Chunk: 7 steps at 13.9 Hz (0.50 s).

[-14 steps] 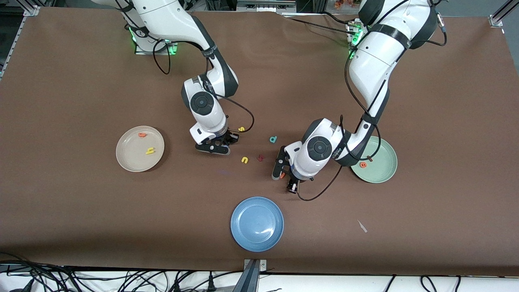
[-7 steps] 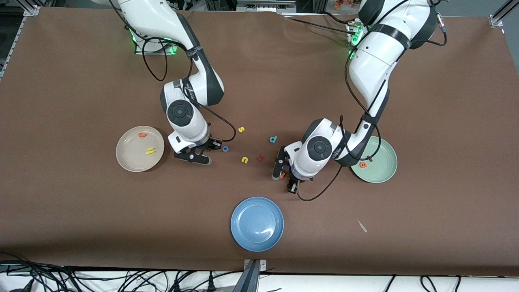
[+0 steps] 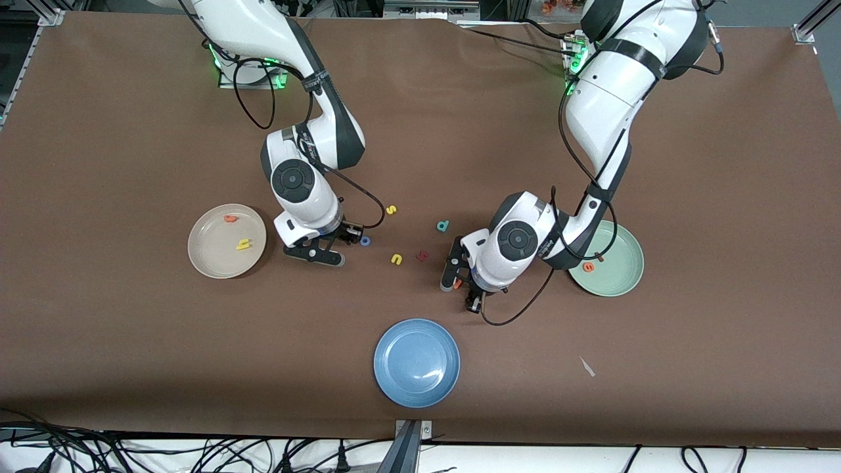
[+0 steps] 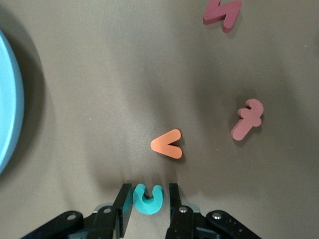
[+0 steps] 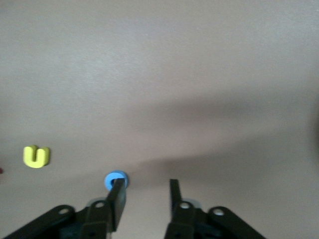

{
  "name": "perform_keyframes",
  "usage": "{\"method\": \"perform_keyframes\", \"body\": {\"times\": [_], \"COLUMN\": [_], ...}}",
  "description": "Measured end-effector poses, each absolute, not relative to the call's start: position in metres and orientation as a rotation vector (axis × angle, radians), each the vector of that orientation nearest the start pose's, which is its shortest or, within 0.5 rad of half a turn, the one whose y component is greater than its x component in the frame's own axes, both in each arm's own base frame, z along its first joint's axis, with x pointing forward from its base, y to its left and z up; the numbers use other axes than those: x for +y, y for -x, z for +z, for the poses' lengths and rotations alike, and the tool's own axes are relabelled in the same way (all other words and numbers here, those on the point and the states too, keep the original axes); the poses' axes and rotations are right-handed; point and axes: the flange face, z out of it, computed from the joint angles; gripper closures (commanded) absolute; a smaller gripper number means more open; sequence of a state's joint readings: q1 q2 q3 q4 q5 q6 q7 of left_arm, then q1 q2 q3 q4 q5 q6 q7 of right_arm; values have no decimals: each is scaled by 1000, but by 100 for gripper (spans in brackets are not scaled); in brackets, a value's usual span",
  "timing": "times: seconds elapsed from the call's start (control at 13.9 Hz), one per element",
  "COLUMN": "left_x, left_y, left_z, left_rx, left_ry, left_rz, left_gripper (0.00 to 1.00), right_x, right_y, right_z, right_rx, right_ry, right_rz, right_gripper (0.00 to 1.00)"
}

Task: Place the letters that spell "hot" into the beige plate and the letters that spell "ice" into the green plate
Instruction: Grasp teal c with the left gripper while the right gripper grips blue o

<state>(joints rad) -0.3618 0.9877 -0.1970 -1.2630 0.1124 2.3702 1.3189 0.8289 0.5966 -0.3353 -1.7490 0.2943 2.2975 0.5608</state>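
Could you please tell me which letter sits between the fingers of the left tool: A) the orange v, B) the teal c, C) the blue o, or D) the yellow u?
B: the teal c lies between the left tool fingers, on the table.

The right arm reaches down from its base, elbow bent, wrist low over the table; the right end effector [image 5: 145, 195] has its fingers [image 5: 117, 198] parted, nothing between them. The left arm folds down from its base, forearm swung toward the middle of the table, and the left end effector [image 4: 149, 204] sits low, fingers [image 4: 125, 204] close on either side of a small teal letter [image 4: 148, 198].
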Motion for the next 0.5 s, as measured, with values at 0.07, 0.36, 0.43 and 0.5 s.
{"method": "perform_keyframes", "body": {"times": [0.07,0.36,0.43,0.5], "left_x": [-368,-367,-366,-365], "left_y": [-667,-670,-671,-673], "left_z": [175,178,182,190], "left_rx": [2520,2515,2517,2522], "left_ry": [1889,1891,1895,1900], "left_rz": [-247,-251,-234,-208], "left_gripper": [89,89,89,89], "right_x": [342,348,351,355], "right_y": [-572,-569,-568,-568], "right_z": [247,232,225,218], "right_rx": [335,350,356,356], "right_ry": [3091,3095,3091,3090], "right_rz": [27,51,61,67], "right_gripper": [0,0,0,0]}}
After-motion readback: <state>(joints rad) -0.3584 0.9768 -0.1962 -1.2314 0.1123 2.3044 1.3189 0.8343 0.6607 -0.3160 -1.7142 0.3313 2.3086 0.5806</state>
